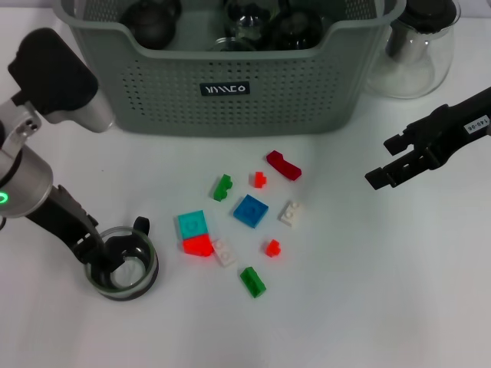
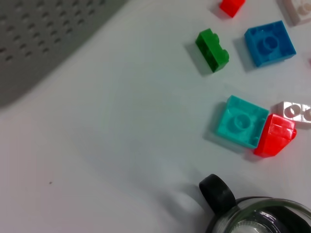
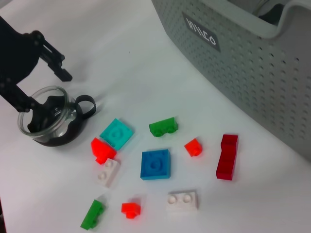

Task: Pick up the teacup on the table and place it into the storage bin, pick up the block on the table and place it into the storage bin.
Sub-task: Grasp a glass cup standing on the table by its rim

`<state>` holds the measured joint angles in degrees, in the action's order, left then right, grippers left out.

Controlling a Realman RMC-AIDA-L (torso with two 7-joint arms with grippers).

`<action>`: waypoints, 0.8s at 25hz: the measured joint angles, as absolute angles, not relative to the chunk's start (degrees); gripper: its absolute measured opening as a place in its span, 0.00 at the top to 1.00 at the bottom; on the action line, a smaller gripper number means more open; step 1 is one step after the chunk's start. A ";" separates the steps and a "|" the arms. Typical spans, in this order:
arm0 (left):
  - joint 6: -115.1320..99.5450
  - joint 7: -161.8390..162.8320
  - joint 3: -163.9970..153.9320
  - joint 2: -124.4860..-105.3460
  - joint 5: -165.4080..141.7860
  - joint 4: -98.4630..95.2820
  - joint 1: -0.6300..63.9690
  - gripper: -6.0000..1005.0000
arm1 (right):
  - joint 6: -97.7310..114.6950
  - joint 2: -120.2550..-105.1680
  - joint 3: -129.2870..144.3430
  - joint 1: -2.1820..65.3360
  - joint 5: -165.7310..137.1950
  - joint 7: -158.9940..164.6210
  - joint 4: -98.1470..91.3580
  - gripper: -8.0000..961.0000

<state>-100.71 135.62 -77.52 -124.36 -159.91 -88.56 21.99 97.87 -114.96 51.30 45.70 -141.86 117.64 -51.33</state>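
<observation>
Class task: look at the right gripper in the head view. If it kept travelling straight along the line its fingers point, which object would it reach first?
The right gripper points left across the table toward the blocks. Likely first: the white block or dark red block; its height is unclear.

The left arm reaches down at the near left, its black left gripper (image 1: 107,257) lowered at the glass teacup (image 1: 123,264), one finger inside the rim. The right arm comes in from the right, its right gripper (image 1: 386,162) hanging in the air, fingers parted.
</observation>
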 joint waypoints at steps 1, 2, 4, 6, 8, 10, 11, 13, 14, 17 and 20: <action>-100.57 135.62 -77.58 -124.37 -159.92 -88.05 22.11 0.19 | 97.87 -114.96 51.28 45.70 -141.86 117.64 -51.33 0.03; -100.35 135.63 -77.66 -124.39 -159.93 -87.43 22.27 0.19 | 97.87 -114.96 51.24 45.70 -141.86 117.63 -51.33 0.03; -99.72 135.65 -77.76 -124.44 -159.94 -86.57 22.51 0.23 | 97.88 -114.96 51.19 45.70 -141.86 117.60 -51.33 0.03; -98.97 135.75 -77.82 -124.49 -159.96 -86.04 22.58 0.27 | 97.89 -114.96 51.20 45.70 -141.85 117.61 -51.33 0.03; -98.31 135.98 -77.88 -124.51 -159.97 -85.48 22.66 0.31 | 97.88 -114.96 51.22 45.70 -141.86 117.64 -51.32 0.03; -97.77 136.19 -77.87 -124.49 -159.97 -84.85 22.86 0.36 | 97.87 -114.96 51.21 45.70 -141.85 117.69 -51.32 0.03; -97.47 136.34 -77.77 -124.46 -159.97 -84.31 23.03 0.38 | 97.86 -114.96 51.19 45.70 -141.85 117.71 -51.32 0.03; -96.96 136.61 -77.73 -124.46 -159.97 -83.52 23.26 0.45 | 97.86 -114.96 51.18 45.70 -141.85 117.77 -51.32 0.03; -96.62 136.79 -77.89 -124.45 -159.97 -83.19 23.34 0.51 | 97.86 -114.96 51.21 45.70 -141.85 117.79 -51.33 0.03; -96.26 136.94 -78.29 -124.45 -159.97 -82.96 23.37 0.59 | 97.85 -114.96 51.26 45.70 -141.85 117.85 -51.33 0.03; -96.45 136.98 -78.32 -124.45 -159.97 -82.96 23.41 0.63 | 97.85 -114.96 51.19 45.75 -141.85 117.86 -51.33 0.03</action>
<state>-96.45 136.98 -78.32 -124.45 -159.97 -82.96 23.41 97.85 -114.96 51.19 45.75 -141.85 117.86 -51.33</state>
